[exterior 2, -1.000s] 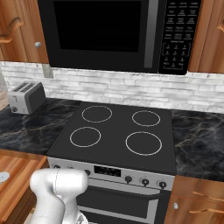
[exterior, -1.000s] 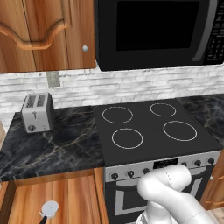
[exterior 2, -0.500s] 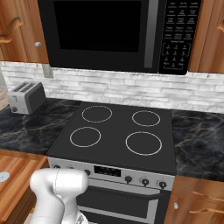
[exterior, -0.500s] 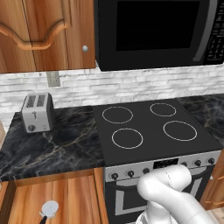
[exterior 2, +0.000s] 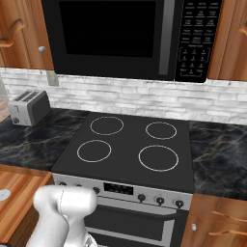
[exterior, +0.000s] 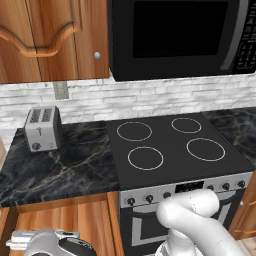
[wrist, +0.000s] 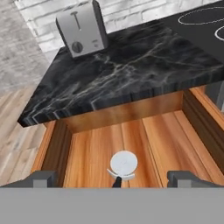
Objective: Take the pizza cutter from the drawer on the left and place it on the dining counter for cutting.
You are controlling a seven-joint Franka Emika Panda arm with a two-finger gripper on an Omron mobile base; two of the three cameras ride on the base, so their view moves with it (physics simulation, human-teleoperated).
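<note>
Jaws of the gripper (wrist: 112, 178) stood spread wide and held nothing, its two dark fingertips (wrist: 41, 178) poised over the open drawer (wrist: 162, 131). Relative to that drawer, the pizza cutter (wrist: 123, 165) lay on the wooden floor inside, between the fingertips, its round wheel facing up. Behind the drawer, the black marble worktop (wrist: 131, 65) carried a toaster (wrist: 82, 28).

wooden drawer (wrist: 153, 140), seemingly metal pizza cutter (wrist: 123, 163)

We see the pizza cutter (wrist: 123, 165) handle cut off below its wheel, the drawer (wrist: 105, 144) front out of frame, our gripper (wrist: 112, 179) fingertips barely showing.
</note>
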